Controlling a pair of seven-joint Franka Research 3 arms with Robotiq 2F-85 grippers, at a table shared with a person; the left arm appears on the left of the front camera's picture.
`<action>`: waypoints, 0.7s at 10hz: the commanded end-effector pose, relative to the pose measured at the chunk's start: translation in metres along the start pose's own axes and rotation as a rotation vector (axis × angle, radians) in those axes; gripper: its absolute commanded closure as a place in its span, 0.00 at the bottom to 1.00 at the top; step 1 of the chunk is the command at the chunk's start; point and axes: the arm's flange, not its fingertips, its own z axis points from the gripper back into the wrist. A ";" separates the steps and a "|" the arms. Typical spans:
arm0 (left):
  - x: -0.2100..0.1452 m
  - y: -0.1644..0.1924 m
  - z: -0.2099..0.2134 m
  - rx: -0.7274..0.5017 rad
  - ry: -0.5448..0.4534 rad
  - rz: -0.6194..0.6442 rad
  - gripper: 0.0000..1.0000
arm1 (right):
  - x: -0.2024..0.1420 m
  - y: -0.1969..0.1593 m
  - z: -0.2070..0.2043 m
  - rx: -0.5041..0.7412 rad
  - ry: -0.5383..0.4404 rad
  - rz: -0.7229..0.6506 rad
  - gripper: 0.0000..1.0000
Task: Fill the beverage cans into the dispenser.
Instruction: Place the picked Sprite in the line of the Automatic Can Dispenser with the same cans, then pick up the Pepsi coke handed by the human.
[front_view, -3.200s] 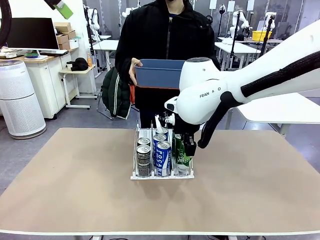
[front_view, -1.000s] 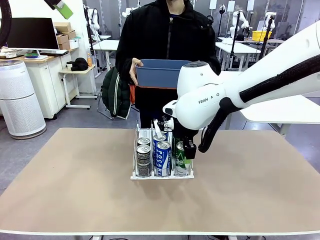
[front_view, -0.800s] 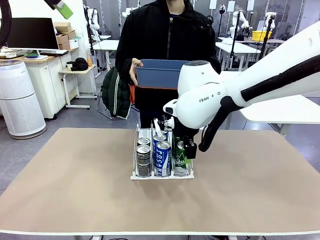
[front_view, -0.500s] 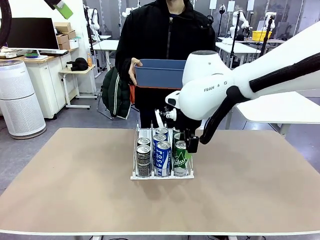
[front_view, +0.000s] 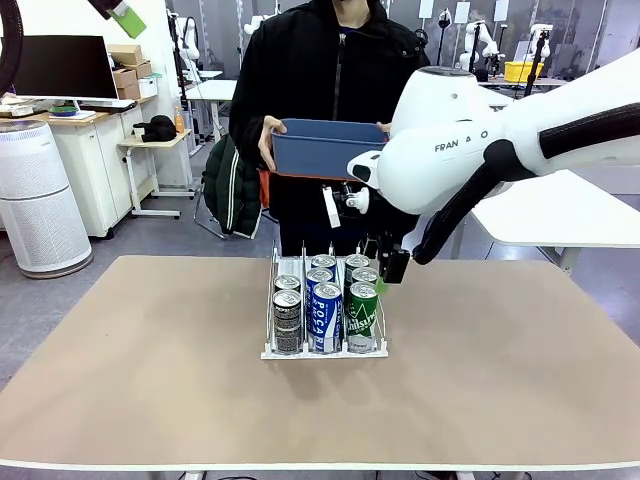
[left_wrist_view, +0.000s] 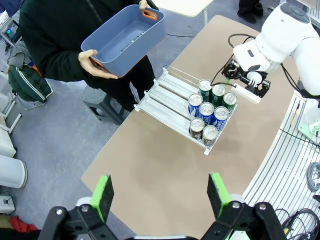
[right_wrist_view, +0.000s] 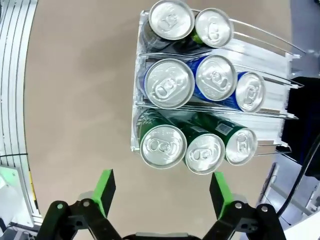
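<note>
The dispenser (front_view: 322, 353) stands mid-table with dark cans (front_view: 287, 320) in its left lane, blue Pocari cans (front_view: 326, 318) in the middle and three green cans (front_view: 362, 318) on the right. My right gripper (front_view: 385, 272) hangs open and empty just above and to the right of the green lane. In the right wrist view its green pads (right_wrist_view: 105, 190) spread wide beside the green cans (right_wrist_view: 162, 146). My left gripper (left_wrist_view: 160, 195) is open and empty, high above the table, looking down on the dispenser (left_wrist_view: 167, 92) and its cans (left_wrist_view: 210, 110).
A person at the far edge holds a blue bin (front_view: 325, 148), which looks empty from above (left_wrist_view: 125, 35). The table (front_view: 150, 360) is bare around the rack. A white side table (front_view: 560, 215) stands at the back right.
My right gripper opened, let go of a green can in the right lane, and rose up away from the rack. The left gripper stayed put.
</note>
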 end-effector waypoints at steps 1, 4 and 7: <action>-0.001 0.002 -0.001 0.003 -0.005 0.002 0.00 | -0.006 0.012 0.000 -0.030 -0.029 -0.013 0.00; -0.001 0.002 -0.001 0.003 -0.005 0.002 0.00 | 0.000 0.000 0.000 0.000 0.000 0.000 0.00; -0.001 0.002 -0.001 0.003 -0.005 0.002 0.00 | 0.000 0.000 0.000 0.000 0.000 0.000 0.00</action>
